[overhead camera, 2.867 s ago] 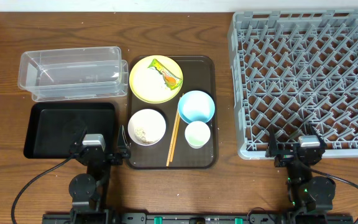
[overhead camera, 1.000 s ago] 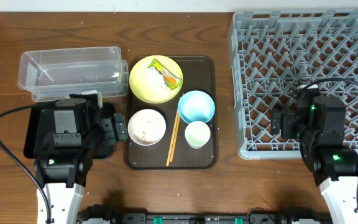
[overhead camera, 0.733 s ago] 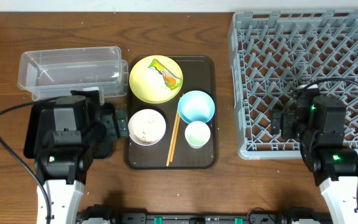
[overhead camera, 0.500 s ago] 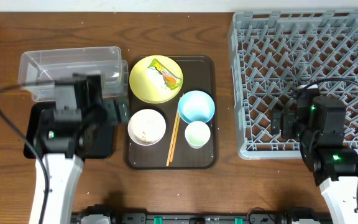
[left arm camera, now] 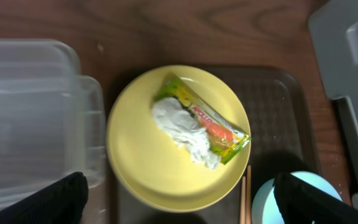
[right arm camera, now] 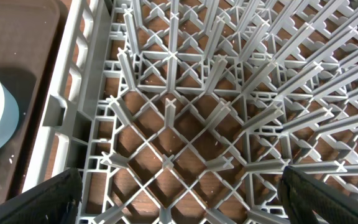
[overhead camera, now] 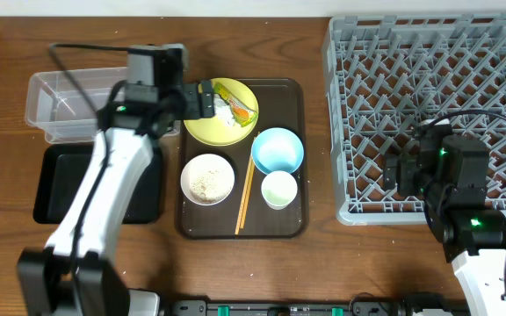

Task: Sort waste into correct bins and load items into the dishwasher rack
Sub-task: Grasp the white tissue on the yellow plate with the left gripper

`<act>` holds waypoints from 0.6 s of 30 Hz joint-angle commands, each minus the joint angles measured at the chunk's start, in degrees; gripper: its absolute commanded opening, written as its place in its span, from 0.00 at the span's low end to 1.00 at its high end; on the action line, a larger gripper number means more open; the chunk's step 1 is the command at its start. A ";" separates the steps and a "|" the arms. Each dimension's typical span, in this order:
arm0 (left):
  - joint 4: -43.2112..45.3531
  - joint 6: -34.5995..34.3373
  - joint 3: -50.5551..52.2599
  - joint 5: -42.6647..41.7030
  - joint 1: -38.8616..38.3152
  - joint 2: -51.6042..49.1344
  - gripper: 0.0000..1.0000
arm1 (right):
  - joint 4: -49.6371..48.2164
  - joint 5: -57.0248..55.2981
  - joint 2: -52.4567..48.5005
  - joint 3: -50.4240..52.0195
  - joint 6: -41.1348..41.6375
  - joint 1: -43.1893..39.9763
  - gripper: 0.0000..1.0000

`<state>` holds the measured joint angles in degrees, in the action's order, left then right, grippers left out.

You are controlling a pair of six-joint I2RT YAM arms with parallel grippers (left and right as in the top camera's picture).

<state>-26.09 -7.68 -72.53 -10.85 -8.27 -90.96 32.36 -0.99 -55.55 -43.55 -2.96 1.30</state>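
I have the left gripper (left arm camera: 178,200) wide open and empty above the snack wrapper (left arm camera: 207,124) on the yellow plate (left arm camera: 135,165), upper centre of the overhead frame, and the right gripper (right arm camera: 180,198) equally spread, holding nothing, over the lower-left corner of the dishwasher rack (right arm camera: 67,93).

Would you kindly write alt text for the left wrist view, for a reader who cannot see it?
A yellow plate on a brown tray holds a green-and-orange wrapper and a white clump. A clear tub lies to its left. The left claw is open, its fingertips in the bottom corners.
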 commanded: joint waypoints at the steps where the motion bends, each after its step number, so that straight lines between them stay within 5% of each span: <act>1: 1.20 -6.27 -0.90 -0.52 -1.25 -4.28 0.98 | 0.24 0.42 0.52 -1.44 0.76 0.13 0.99; 9: 7.30 -12.79 -0.90 -0.70 -3.91 -14.73 0.98 | 0.44 0.42 0.52 -1.44 0.76 0.13 0.99; 18: 9.20 -12.81 -0.87 -0.48 -5.20 -21.31 0.77 | 1.22 0.42 0.52 -1.44 0.76 0.13 0.99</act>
<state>-16.86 -19.99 -72.53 -11.66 -13.61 -110.85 33.34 -0.99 -55.53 -43.55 -2.96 1.30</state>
